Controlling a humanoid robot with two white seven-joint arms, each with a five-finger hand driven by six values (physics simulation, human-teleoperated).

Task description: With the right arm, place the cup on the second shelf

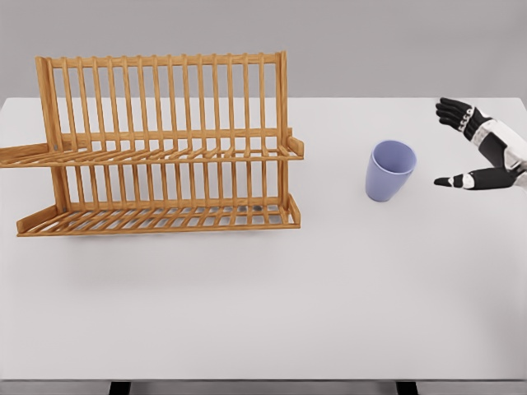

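You are at the reach step: the right hand, fingers apart and empty, waits beside the upright lilac plastic cup near the white tabletop's right edge; next close around it, then carry it to the wooden slatted rack

Arm in view: only the right arm shows, entering from the right edge of the head view in its upper part.
Right forearm and wrist: a white casing with dark joint sections, cut off by the picture's edge.
Right robot hand: black, five-fingered, with pale bands at the knuckles, reaching toward the picture's left.
Fingers: held together and extended along the upper side, slightly bent at the tips.
Thumb: stretched out separately below the fingers, pointing left.
Hand state: spread wide between thumb and fingers, holding nothing.
Contact: the hand touches nothing.
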